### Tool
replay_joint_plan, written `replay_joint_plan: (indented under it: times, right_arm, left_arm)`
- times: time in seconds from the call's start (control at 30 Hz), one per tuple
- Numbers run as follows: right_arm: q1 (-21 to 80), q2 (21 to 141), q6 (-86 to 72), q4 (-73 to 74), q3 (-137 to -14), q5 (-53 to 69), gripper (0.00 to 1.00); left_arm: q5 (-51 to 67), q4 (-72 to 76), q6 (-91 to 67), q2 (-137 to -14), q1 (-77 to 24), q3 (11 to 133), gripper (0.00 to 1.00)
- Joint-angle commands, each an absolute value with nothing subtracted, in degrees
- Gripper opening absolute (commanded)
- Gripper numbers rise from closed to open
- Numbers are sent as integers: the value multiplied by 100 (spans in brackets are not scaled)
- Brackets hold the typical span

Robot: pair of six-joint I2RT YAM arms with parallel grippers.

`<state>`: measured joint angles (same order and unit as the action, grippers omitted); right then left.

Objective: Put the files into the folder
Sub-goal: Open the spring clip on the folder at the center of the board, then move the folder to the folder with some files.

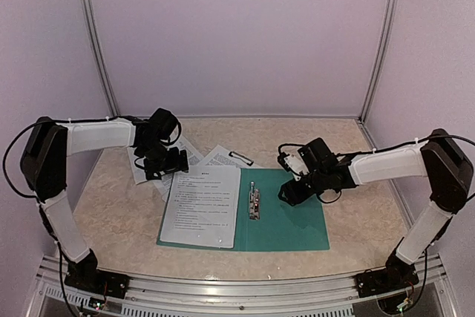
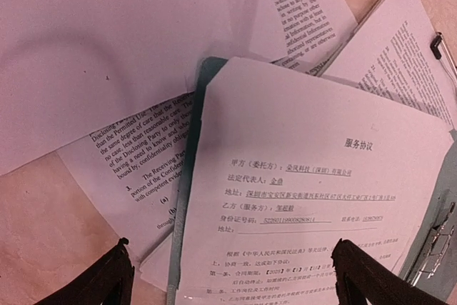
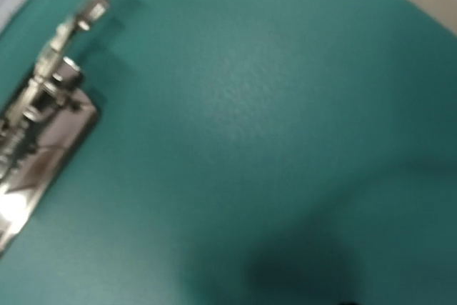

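Pale lilac walls (image 1: 237, 35) are enclosing a beige marbled table (image 1: 349, 139). Only the overhead view is giving the whole layout. The folder (image 1: 293, 220) is lying open and flat near the front edge. One of the files, a printed top sheet (image 1: 202, 206), is resting on its left half. The metal clip (image 1: 254, 203) is sitting along the spine, just beside that sheet's right edge. More loose sheets (image 1: 221, 156) are fanning out on the table behind the folder's far left corner, and a small black clip (image 1: 241, 158) is lying among them.

The left wrist view is adding what the overhead one cannot resolve. The top sheet is carrying Chinese text and the sheets under it English paragraphs. A strip of the folder's teal card is peeking out along the top sheet's left edge.

In that same view the left gripper (image 2: 230, 248) is standing wide open over the top sheet's far left part. Its fingers (image 2: 107, 280) are showing at the two bottom corners, well apart, and are clasping nothing. Whether the tips are touching the paper cannot be told.

The right wrist view is blurred and is showing mostly teal card, with the shiny clip at its left edge. A dark shadow is lying at the bottom, and its own fingers are not showing. From above, the right gripper (image 1: 291, 189) is hanging over the folder's right half, just right of the clip. It is too small and dark there to tell how far its jaws are parted or whether it is touching the card.
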<state>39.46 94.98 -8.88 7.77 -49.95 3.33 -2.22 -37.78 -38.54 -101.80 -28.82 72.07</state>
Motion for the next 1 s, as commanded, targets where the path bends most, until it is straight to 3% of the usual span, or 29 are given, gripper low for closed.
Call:
replay_joint_plan:
  times: [0.0, 0.5, 0.97]
  right_arm:
    - [3911, 9287, -1023, 606, -4821, 399, 63]
    - [3911, 9069, -1070, 749, -4588, 313, 63]
    - [3911, 8967, -1115, 706, -4445, 284, 63]
  left_arm:
    - [-250, -3780, -3426, -10623, -2673, 7484, 94]
    - [457, -3809, -3358, -11772, -2620, 8218, 94]
    - [302, -3718, -3665, -11793, -3410, 8289, 91]
